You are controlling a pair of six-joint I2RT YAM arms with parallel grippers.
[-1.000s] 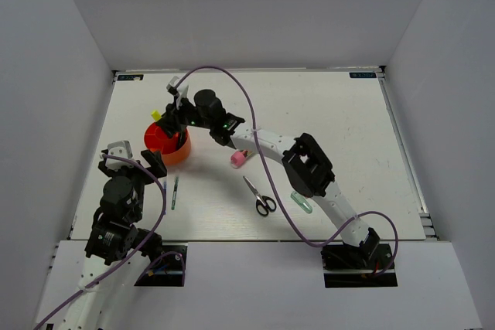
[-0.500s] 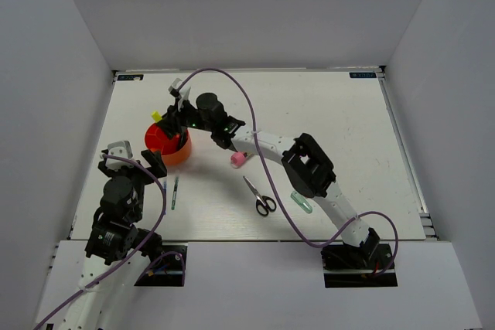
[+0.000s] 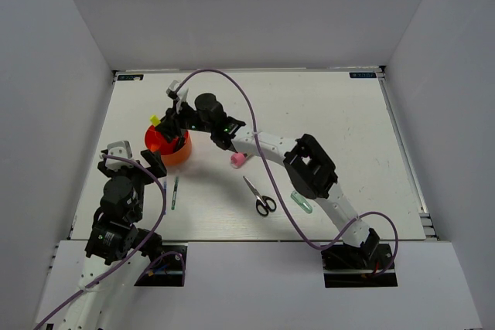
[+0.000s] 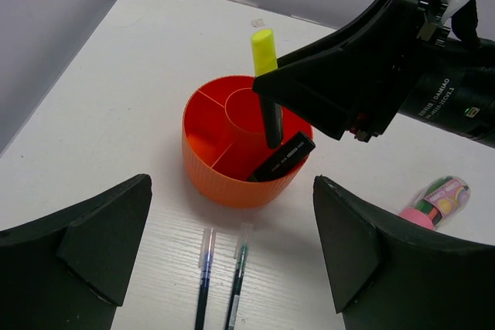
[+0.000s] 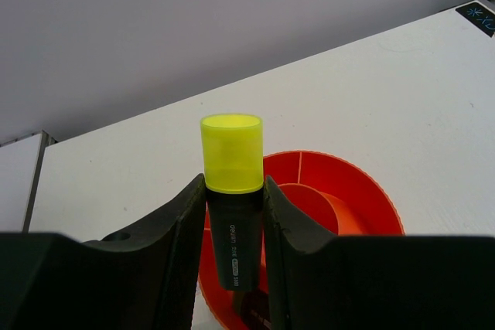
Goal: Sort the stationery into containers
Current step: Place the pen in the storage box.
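1. Fingers (image 5: 182,241) of my right gripper (image 5: 232,191) are clenched on the black barrel of the yellow-capped highlighter (image 5: 232,214), one on each side, just under the cap.
2. The highlighter stands upright, cap up, with its lower end still above the mouth of the red-orange pot (image 4: 205,113). A black marker (image 4: 281,158) leans in the pot.
3. I judge this to be the drop-off step for the highlighter.
4. The next move calls for lowering the highlighter into the pot before spreading the right fingers, then lifting straight up to clear the cap and rim.
5. My left gripper (image 4: 232,183) hovers near the pot, jaws wide apart and empty.
6. Left to sort are two thin pens (image 4: 220,280) just beside the pot, the pink tube (image 3: 239,159), the scissors (image 3: 261,197) and a pale-green capsule piece (image 3: 302,203).
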